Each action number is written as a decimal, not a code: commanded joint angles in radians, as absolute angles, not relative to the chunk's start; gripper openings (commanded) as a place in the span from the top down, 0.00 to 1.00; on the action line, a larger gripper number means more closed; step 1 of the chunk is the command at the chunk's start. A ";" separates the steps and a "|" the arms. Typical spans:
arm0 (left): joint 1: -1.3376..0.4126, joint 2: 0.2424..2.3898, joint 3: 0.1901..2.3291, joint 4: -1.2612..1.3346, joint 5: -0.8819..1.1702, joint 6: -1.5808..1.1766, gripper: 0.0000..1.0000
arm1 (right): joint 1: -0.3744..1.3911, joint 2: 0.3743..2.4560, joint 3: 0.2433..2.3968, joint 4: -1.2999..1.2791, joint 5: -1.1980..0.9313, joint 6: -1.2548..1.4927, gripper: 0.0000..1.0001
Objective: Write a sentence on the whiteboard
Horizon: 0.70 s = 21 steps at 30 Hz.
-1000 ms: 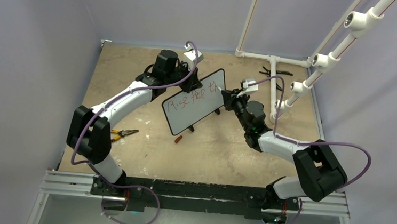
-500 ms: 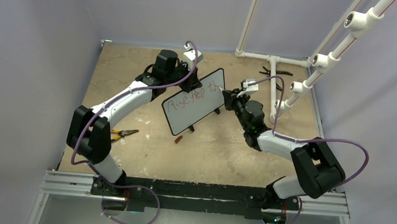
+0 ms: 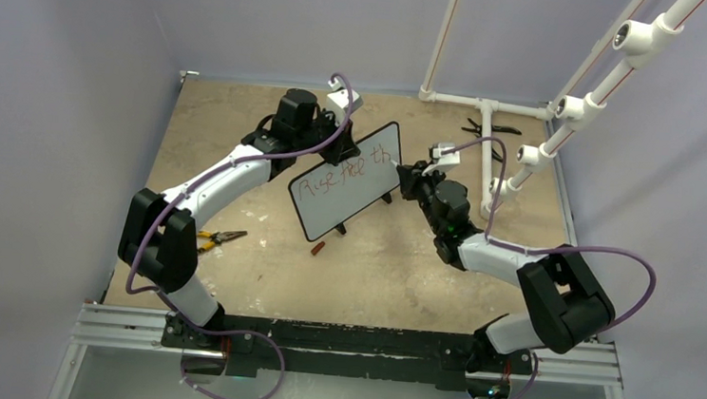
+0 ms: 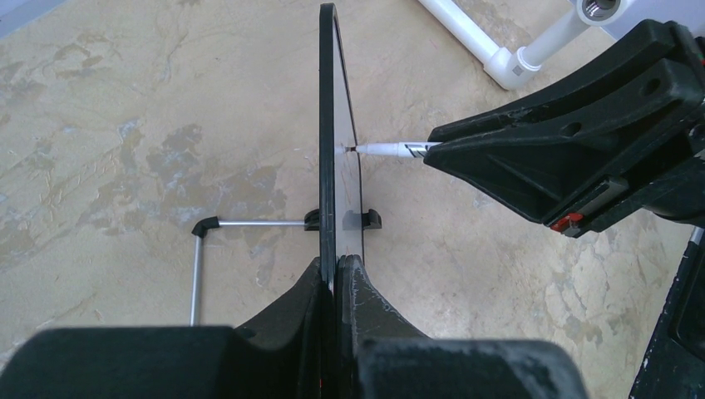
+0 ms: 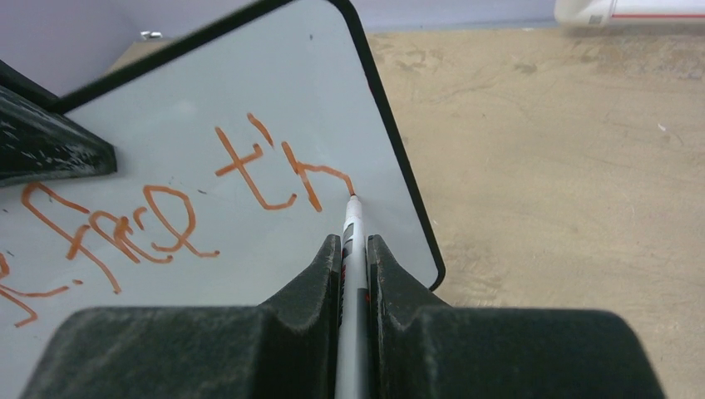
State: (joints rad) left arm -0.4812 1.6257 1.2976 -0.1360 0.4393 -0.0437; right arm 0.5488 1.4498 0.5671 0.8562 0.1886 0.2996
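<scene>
The whiteboard [image 3: 345,194] stands tilted on its black feet at the table's middle. My left gripper [image 3: 340,143] is shut on its top edge; in the left wrist view the board [image 4: 328,125] shows edge-on between my fingers [image 4: 338,264]. My right gripper [image 3: 407,178] is shut on a white marker [image 5: 352,223], whose red tip touches the board [image 5: 249,83] near its right edge. The sentence [image 5: 166,212] is red handwriting in one visible line, ending in "th" at the tip. It also shows in the top view [image 3: 344,173]. The marker [image 4: 391,150] meets the board's face in the left wrist view.
Yellow-handled pliers [image 3: 218,237] lie on the table left of the board. A small red cap [image 3: 318,248] lies in front of it. White PVC pipes [image 3: 484,134] and a black tool [image 3: 489,127] are at the back right. The board's wire stand [image 4: 197,266] reaches behind it.
My right gripper has shifted slightly with the marker on the board, and the last red stroke has grown. The left arm and the board have not moved.
</scene>
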 commanded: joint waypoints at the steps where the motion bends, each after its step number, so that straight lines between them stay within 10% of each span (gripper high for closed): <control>1: -0.486 1.603 1.280 -0.143 0.405 0.008 1.00 | 0.548 1.414 0.558 0.835 0.202 0.318 1.00; 21: -0.485 1.599 1.277 -0.144 0.401 0.008 1.00 | 0.548 1.425 0.639 0.860 0.201 0.305 1.00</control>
State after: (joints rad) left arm -0.4850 1.6226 1.2953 -0.1360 0.4328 -0.0437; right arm 0.5488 1.4097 0.5934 0.8185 0.1909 0.3134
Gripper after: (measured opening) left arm 0.040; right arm 0.137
